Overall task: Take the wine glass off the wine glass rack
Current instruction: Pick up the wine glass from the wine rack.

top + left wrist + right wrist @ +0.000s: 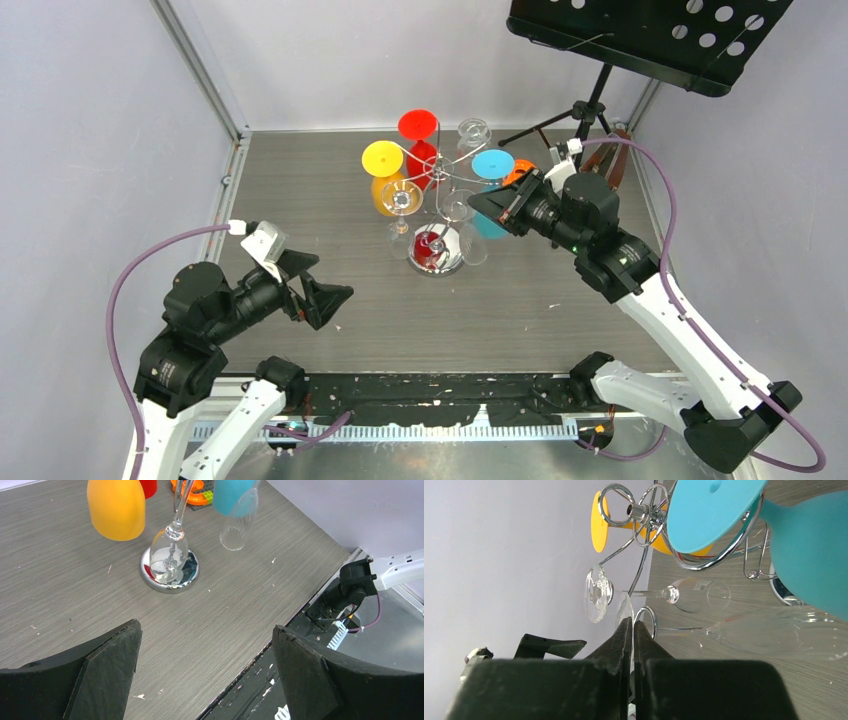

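Your right gripper [478,204] is up at the rack [440,176] with its fingers nearly together. The tips pinch the foot of a clear glass [457,206] between them. That glass hangs bowl-down from a rack arm, next to the blue glass [493,165]. Your left gripper [332,277] is spread wide and empty, well apart from the rack, over the bench [520,300].
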Robot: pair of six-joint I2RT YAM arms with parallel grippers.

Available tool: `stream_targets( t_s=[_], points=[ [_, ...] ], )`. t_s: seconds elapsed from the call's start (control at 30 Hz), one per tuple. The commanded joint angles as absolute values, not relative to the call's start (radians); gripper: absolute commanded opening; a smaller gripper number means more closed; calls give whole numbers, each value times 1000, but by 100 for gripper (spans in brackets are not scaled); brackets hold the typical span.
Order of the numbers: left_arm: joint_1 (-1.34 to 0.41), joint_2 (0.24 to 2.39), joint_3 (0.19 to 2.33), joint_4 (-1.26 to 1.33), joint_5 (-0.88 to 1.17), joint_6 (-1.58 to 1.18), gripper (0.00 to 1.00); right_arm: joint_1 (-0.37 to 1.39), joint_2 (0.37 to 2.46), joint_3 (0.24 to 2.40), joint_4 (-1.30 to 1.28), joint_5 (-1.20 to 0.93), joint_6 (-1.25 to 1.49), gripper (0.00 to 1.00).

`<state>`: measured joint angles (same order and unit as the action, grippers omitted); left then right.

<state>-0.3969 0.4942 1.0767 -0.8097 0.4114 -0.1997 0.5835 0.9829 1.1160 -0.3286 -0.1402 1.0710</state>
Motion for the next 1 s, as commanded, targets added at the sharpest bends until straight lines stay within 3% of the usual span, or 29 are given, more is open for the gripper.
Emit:
stream_targets(
  t_s=[0.0, 0.5, 0.97],
  points=[
    [-392, 487, 1097, -799, 406, -181, 100, 591, 939, 1121, -275, -124, 1090, 6],
    [-392, 473, 1117, -816, 401, -183, 100, 674, 996, 1164, -234, -111, 1102, 6],
    [-393, 466, 1124, -837, 402, -182, 100, 712, 1032, 1191, -190, 41, 1117, 6]
  ],
)
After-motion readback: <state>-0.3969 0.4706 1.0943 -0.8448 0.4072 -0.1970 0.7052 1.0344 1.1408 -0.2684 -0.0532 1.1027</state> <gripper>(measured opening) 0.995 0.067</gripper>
